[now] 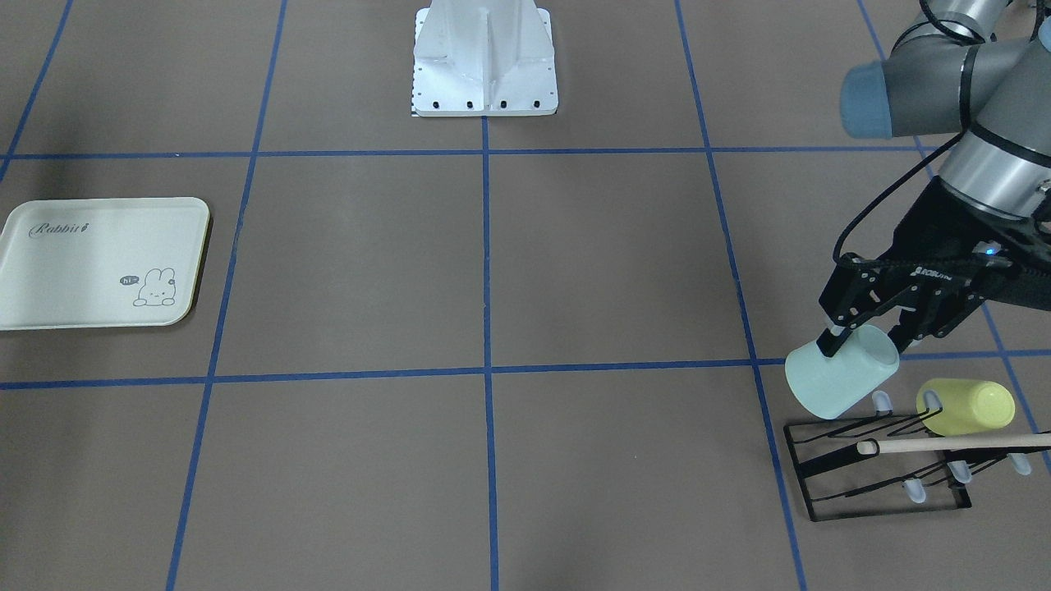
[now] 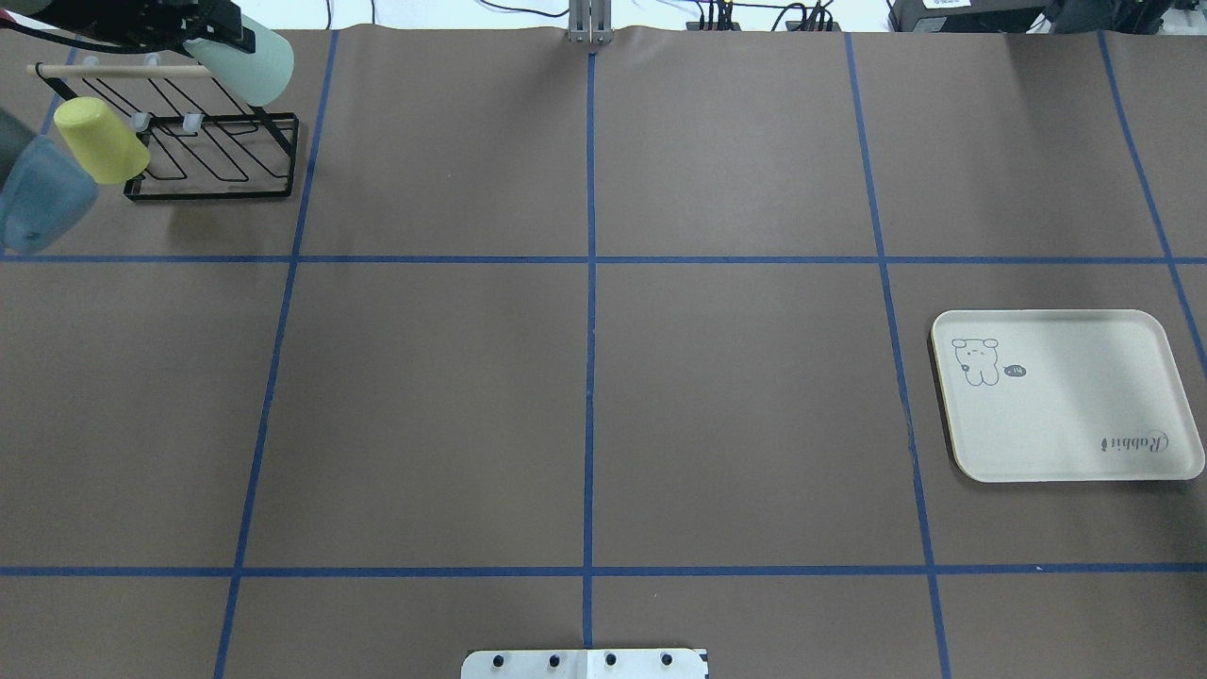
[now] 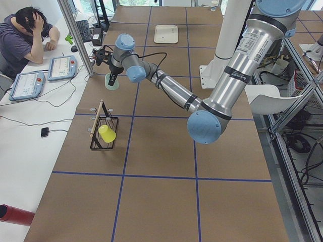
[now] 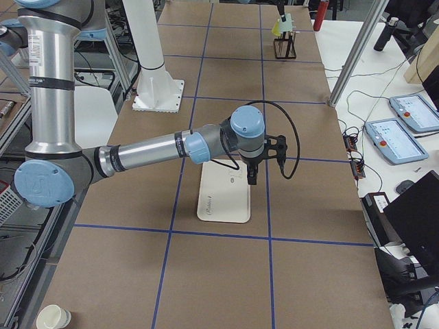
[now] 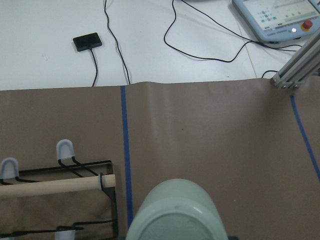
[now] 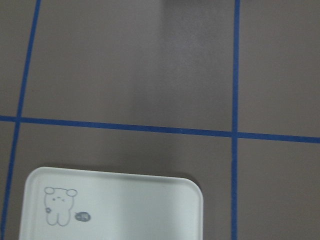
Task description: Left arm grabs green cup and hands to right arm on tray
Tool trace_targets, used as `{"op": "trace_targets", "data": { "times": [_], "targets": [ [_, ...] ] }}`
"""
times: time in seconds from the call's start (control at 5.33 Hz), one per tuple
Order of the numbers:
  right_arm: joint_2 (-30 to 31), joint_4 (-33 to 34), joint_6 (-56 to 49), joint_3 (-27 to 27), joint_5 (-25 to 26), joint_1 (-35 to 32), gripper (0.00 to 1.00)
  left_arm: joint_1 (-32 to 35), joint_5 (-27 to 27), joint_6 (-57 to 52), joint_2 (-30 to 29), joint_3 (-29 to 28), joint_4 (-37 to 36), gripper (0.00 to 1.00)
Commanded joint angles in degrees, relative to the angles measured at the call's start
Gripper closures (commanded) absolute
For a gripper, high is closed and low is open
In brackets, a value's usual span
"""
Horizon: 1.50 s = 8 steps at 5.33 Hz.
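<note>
My left gripper [image 1: 866, 345] is shut on the pale mint-green cup [image 1: 837, 379]. It holds the cup tilted in the air, just off the end of a black wire rack [image 1: 878, 480]. The cup also shows in the overhead view [image 2: 250, 66] and fills the bottom of the left wrist view [image 5: 172, 215]. The cream tray [image 2: 1084, 415] with the bunny drawing lies flat and bare on the other side of the table. My right gripper [image 4: 252, 178] hovers over the tray [image 4: 221, 202]; it is open.
A yellow-green cup [image 1: 969, 406] hangs on the rack under a wooden rod [image 1: 952, 444]. The white base plate [image 1: 484, 70] stands at mid-table on the robot's side. A person [image 3: 25, 35] sits at the side bench among pendants and cables.
</note>
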<state>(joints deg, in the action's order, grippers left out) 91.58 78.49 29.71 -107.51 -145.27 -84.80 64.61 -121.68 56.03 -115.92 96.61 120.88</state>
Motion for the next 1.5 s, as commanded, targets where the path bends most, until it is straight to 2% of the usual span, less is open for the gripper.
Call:
{"op": "trace_targets", "data": {
  "times": [0.0,0.19,0.38,0.56,0.75,0.94,1.12,1.31],
  "targets": [
    [-3.75,-10.68,20.98,0.45,-1.25,4.96,0.00,-3.76,-0.76,12.02,1.31,0.07,11.70,0.43],
    [-6.39,-14.38,27.79,0.46,-1.16,7.86,0.00,-5.18,-2.15,17.82,1.49,1.37,15.67,0.43],
    [-8.07,-18.25,32.21,0.63,-1.07,9.11,0.01,-5.28,-5.29,25.54,1.49,4.78,16.66,0.43],
    [-9.65,-22.90,38.26,0.89,-0.46,10.51,0.01,-6.93,-5.32,28.23,2.27,7.86,16.67,0.43],
    [-11.41,-28.86,47.71,0.64,3.46,13.05,0.01,-8.78,-4.89,30.69,3.06,9.11,18.15,0.43],
    [-11.60,-38.41,57.90,0.72,11.94,18.64,0.01,-10.36,-4.89,34.11,3.16,9.12,21.13,0.43],
    [-11.95,-45.12,65.40,0.81,19.59,23.92,0.01,-11.33,-4.89,37.97,3.16,9.21,23.42,0.43],
    [-12.04,-52.67,67.82,1.07,24.11,29.11,0.01,-11.95,-4.89,43.67,3.51,9.03,30.31,0.43]
  ]
}}
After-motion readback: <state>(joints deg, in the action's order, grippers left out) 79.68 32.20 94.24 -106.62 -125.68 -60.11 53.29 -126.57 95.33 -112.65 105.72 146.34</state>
